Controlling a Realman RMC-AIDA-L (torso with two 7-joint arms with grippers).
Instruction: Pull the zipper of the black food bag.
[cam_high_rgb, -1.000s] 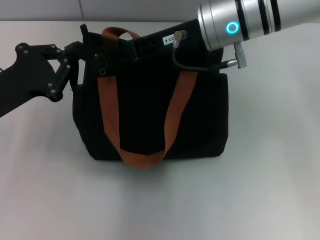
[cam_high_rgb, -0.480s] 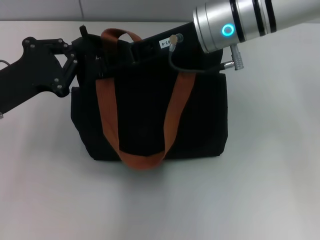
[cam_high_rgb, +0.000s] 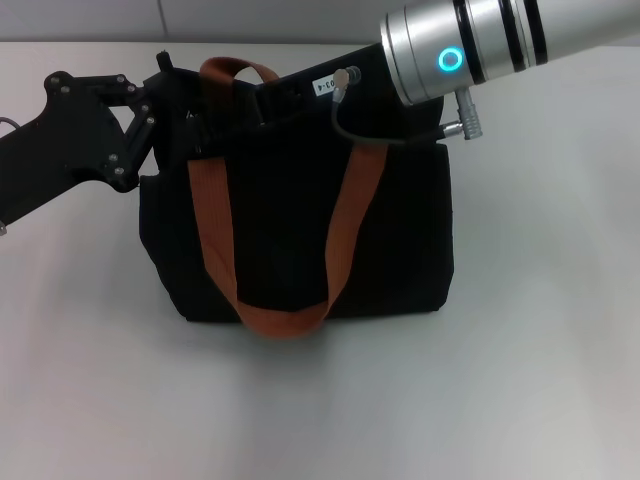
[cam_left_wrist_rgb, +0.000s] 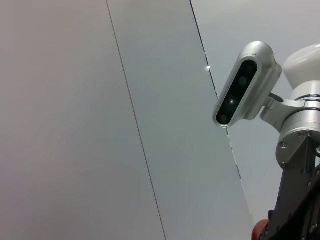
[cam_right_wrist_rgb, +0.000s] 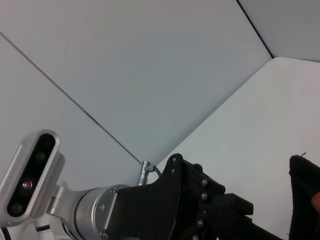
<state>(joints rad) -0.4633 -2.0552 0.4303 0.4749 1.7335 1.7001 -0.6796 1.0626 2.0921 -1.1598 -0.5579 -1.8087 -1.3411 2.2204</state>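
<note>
While both claws' grips cannot be told, orange straps (cam_high_rgb: 215, 235) drape the black food bag (cam_high_rgb: 300, 240).

We find only one bit of print: a small white label (cam_high_rgb: 325, 84) on the black body of the right arm's wrist, above the black food bag (cam_high_rgb: 300, 230). Its characters are too small for us to read, perhaps digits. Nothing else carries text.
</note>
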